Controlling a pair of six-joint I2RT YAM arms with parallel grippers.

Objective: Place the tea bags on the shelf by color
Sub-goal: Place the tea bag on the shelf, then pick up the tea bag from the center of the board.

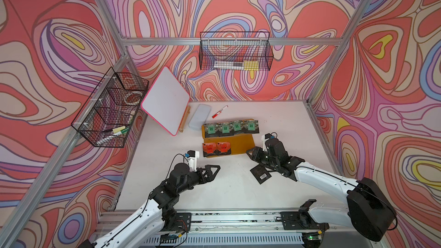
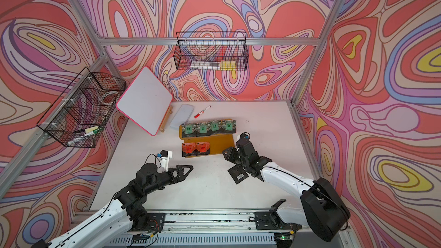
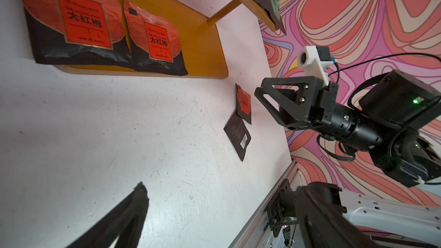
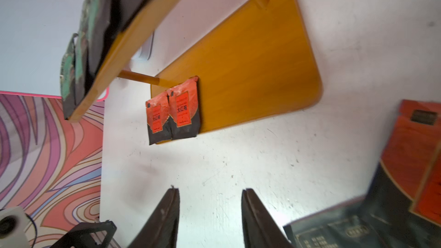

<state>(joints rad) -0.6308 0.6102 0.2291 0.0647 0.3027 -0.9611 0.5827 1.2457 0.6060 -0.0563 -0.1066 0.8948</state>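
Observation:
The shelf (image 1: 241, 144) is a mustard-yellow two-step stand. Several green-label tea bags (image 1: 230, 127) fill its upper board. Two orange-red tea bags (image 1: 216, 149) lie at the left of the lower board, whose right half is bare (image 4: 257, 67). On the table, a black-backed tea bag (image 1: 261, 175) with a barcode lies face down. An orange-red one (image 3: 244, 102) lies beside it, partly under my right arm. My right gripper (image 1: 253, 155) hangs open well above the table at the shelf's front right corner, with nothing between its fingers (image 4: 210, 194). My left gripper (image 1: 213, 169) is wide open and empty, left of the shelf's front.
A pink-edged whiteboard (image 1: 164, 101) leans at the back left, with a white case (image 1: 199, 116) and a red marker (image 1: 219, 112) behind the shelf. Black wire baskets hang on the back wall (image 1: 235, 53) and the left wall (image 1: 109, 108). An aluminium rail (image 1: 238, 215) runs along the front.

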